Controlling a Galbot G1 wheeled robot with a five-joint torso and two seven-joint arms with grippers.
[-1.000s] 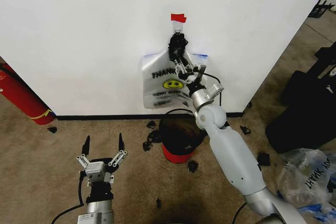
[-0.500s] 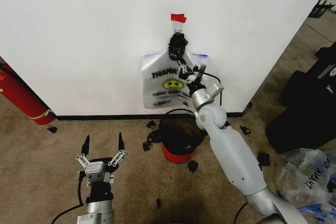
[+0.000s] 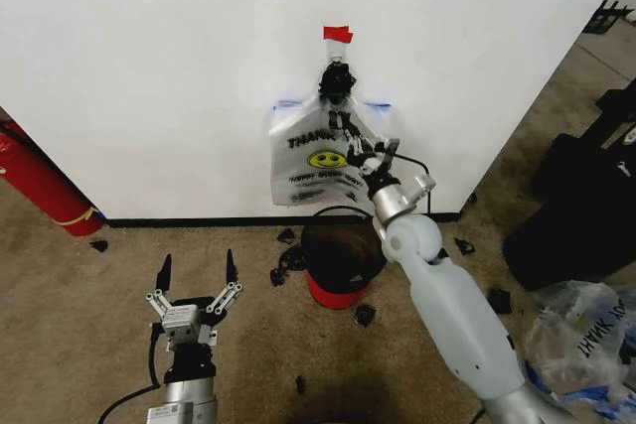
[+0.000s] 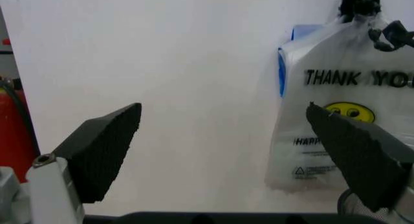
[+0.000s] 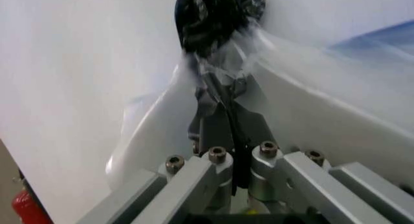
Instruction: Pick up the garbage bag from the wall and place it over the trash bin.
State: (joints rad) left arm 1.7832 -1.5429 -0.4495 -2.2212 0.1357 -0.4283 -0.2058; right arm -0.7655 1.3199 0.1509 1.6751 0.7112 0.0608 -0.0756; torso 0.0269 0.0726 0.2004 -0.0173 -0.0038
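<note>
Right arm has swung slightly rightward since the earlier frame; the right gripper (image 3: 348,128) stays at the bag's top. Bag (image 3: 316,161) hangs flat on the wall (image 3: 149,67), just under the red tape (image 3: 337,34), directly above the bin (image 3: 338,255). Fingers pinched together just below the gathered handles (image 5: 216,69), apparently to lift them off a dark hook, though the hook itself is hard to make out. Left gripper (image 3: 196,285) idles high over the carpet, fingers spread.

Carpeted room (image 3: 79,285); fire extinguisher (image 3: 35,181)
</note>
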